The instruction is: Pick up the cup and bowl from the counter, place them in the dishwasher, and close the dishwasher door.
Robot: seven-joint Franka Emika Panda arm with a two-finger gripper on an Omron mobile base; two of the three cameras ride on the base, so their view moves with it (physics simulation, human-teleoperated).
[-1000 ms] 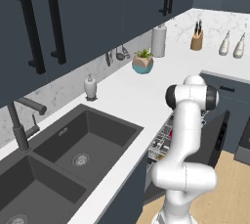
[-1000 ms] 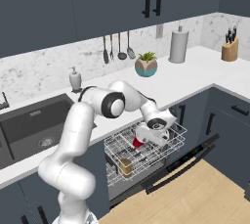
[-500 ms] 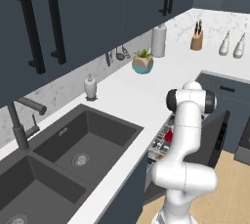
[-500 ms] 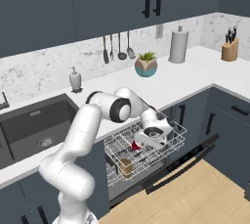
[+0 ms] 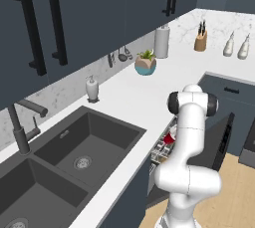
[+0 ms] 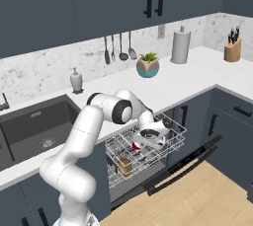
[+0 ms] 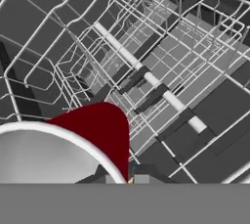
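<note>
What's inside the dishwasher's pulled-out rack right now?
The hand sits low in the wire rack, shut on the red cup. A tan object sits in the rack below. The arm covers the rack's middle, so anything else there is hidden.

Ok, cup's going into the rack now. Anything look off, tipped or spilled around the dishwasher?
Nothing spilled or damaged. The gripper is shut on the cup, low over the pulled-out upper rack of the dishwasher. The dishwasher door hangs open, as expected. A brown item sits upright in the rack; I can't tell what it is.
</note>
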